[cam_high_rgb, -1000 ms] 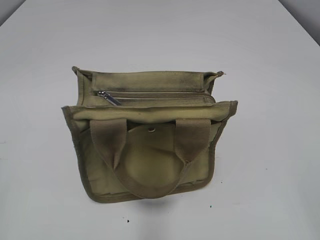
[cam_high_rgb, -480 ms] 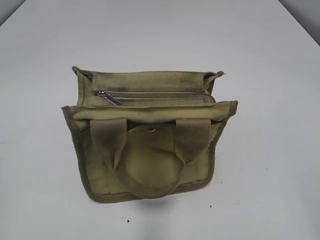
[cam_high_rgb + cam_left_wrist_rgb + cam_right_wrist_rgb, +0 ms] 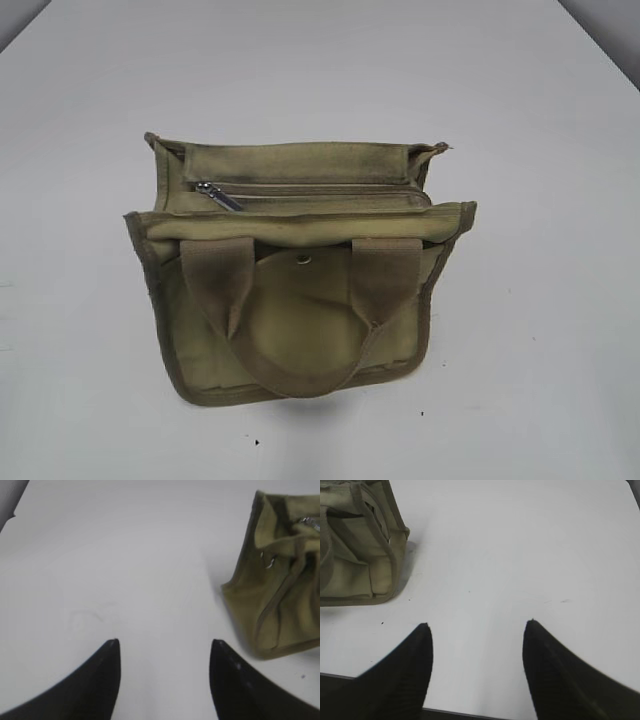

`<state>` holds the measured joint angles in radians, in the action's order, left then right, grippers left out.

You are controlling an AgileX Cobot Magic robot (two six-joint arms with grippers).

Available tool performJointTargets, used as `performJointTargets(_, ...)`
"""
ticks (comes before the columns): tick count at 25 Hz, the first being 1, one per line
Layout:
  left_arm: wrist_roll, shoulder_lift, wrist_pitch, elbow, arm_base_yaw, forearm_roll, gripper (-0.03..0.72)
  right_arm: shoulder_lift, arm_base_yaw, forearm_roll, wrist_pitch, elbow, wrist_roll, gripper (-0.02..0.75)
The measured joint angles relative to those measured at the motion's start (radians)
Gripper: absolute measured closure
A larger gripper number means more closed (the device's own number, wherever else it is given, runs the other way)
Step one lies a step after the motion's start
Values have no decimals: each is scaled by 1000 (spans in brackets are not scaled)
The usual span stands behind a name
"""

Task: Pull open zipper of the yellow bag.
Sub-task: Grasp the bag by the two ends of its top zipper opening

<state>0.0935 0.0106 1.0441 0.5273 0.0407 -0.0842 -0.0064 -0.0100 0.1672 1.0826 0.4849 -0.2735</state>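
The yellow bag (image 3: 300, 270) stands in the middle of the white table (image 3: 540, 150), its handles drooping over a round front flap with a metal snap (image 3: 303, 260). Along its top runs the zipper (image 3: 320, 189), closed, with the silver pull tab (image 3: 215, 194) at the left end. Neither arm shows in the exterior view. In the left wrist view my left gripper (image 3: 165, 642) is open over bare table, the yellow bag (image 3: 280, 590) up to its right. My right gripper (image 3: 477, 624) is also open and empty near the table's front edge, the yellow bag (image 3: 360, 550) up to its left.
The table's front edge (image 3: 470, 712) runs just under my right gripper. Grey floor shows past the table's far corners (image 3: 20, 15).
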Motion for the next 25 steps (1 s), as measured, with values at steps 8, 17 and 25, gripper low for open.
performJointTargets(8,55,334,-280,19,0,-433,249,80,5,79,-61,11,0,288)
performJointTargets(17,414,933,-253,75,0,-1016,249,421,86,282,-289,60,-97,288)
performJointTargets(25,471,1224,-223,219,94,-1082,249,878,160,297,-323,283,-306,288)
